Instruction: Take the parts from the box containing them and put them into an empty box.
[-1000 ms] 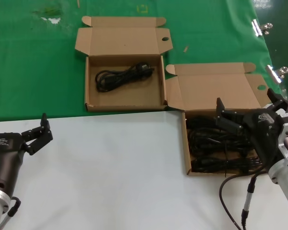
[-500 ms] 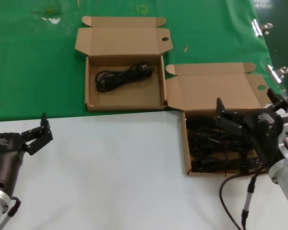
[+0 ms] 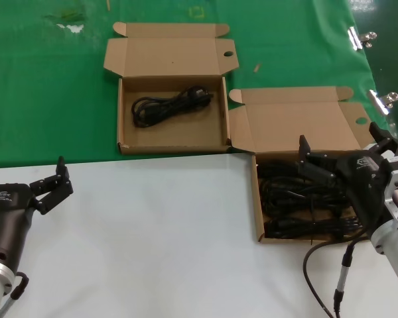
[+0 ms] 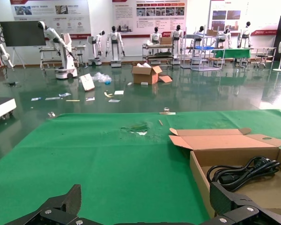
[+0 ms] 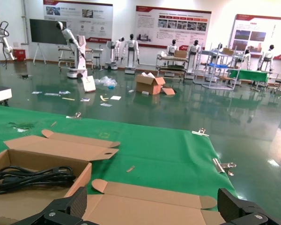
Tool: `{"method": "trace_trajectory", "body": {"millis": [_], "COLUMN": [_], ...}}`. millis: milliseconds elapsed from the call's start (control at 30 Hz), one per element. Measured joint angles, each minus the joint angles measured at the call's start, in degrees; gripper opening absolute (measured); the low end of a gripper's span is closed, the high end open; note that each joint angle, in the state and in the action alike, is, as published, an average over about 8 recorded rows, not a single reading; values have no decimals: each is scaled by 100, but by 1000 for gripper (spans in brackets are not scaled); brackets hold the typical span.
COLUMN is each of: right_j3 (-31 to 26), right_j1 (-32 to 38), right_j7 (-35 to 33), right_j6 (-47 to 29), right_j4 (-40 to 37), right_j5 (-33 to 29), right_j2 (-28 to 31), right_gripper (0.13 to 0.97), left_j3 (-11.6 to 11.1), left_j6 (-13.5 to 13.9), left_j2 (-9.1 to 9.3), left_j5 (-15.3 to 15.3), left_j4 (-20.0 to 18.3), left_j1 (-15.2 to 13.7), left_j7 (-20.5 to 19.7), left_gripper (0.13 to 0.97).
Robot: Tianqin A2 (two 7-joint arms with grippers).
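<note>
On the near left edge of the table (image 3: pixel 152 232), the left gripper (image 3: pixel 52 186) waits with its jaws spread wide and nothing between them; it looks parked, well apart from both boxes.

Ahead of it and off toward the right arm's side lies the receiving box (image 3: pixel 171 109), lid folded back. It is no longer truly empty: one cord bundle (image 3: pixel 169 105) already rests on its floor, stretched nearly wall to wall. So one transfer appears finished.

Farther right, just beside that box's corner, is the supply box (image 3: pixel 298 175). Directly beneath the right gripper (image 3: pixel 312 161), several dark power cords (image 3: pixel 298 205) crowd its tray; their exact count is hard to tell. The right gripper hangs over them with jaws wide, gripping nothing, apparently poised for the next pick.

By this reading the job is early: most of the bundles are yet to be carried over.
</note>
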Motion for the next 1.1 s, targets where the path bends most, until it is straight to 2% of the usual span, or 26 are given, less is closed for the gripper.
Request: {"method": "trace_trajectory", "body": {"millis": [1100], "right_j3": [0], "right_j1": [0], "right_j7": [0], "right_j6": [0], "right_j4": [0], "right_j5": [0], "right_j2": [0], "right_gripper": [966], "left_j3": [0], "left_j6": [0], "left_j2": [0], "left_j5": [0], "left_j4": [0], "left_j1": [0], "left_j7": [0], "left_gripper": [966]}}
